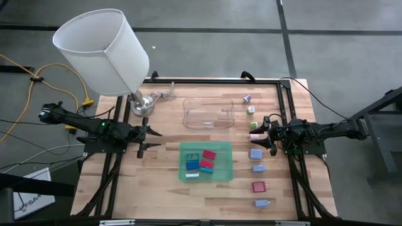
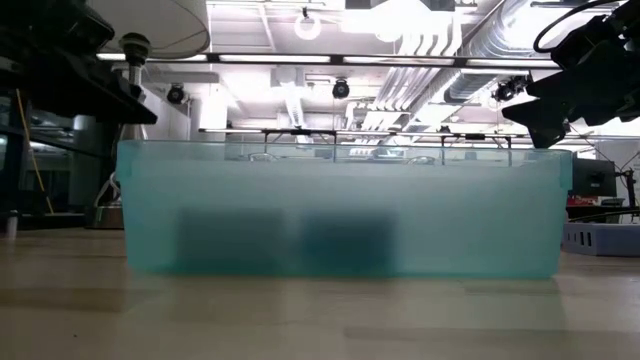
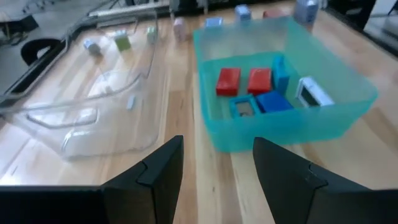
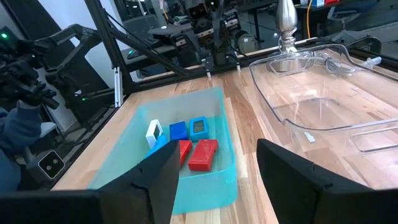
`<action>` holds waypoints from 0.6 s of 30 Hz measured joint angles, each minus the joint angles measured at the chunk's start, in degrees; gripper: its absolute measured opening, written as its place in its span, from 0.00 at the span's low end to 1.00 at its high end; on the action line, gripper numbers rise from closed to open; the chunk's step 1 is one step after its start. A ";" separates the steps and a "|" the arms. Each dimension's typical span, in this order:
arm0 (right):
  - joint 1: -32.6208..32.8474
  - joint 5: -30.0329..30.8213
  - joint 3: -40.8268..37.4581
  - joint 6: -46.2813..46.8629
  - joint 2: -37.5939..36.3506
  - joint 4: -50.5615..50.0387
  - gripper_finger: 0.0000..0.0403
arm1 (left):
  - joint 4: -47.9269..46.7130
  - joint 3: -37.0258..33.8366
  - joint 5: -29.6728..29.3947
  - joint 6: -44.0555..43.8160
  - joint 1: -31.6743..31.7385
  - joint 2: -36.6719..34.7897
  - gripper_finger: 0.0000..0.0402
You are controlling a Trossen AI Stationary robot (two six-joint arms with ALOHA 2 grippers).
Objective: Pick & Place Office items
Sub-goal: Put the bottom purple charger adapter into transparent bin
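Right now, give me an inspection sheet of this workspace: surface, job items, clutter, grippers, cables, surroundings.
Surface: wooden table, black frame around it.
Job's things: red and blue blocks lie in the green tray; more blocks in a row on the wood by the right arm.
Clutter: clear tray behind the green one; white lamp at the table's far left corner.
Grippers: left gripper and right gripper hover at opposite sides, fingers open, holding nothing.
Cables: yellow cable on the floor left of the table.
Surroundings: grey floor; workshop ceiling lights and ducts in the low view.
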 joint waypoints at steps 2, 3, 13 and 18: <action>0.00 0.00 0.01 0.00 0.00 -0.01 0.50 | -0.25 0.00 0.02 0.00 0.50 0.10 0.46; -0.01 0.00 0.00 0.00 0.01 -0.01 0.50 | -0.11 0.00 0.02 0.00 0.76 0.32 0.46; -0.01 0.00 0.00 0.00 0.01 -0.03 0.50 | 0.70 -0.02 0.19 4.89 2.45 -3.15 0.46; -0.01 0.00 -0.01 0.00 0.02 -0.03 0.50 | 0.86 -0.62 2.76 5.66 3.62 -7.51 0.46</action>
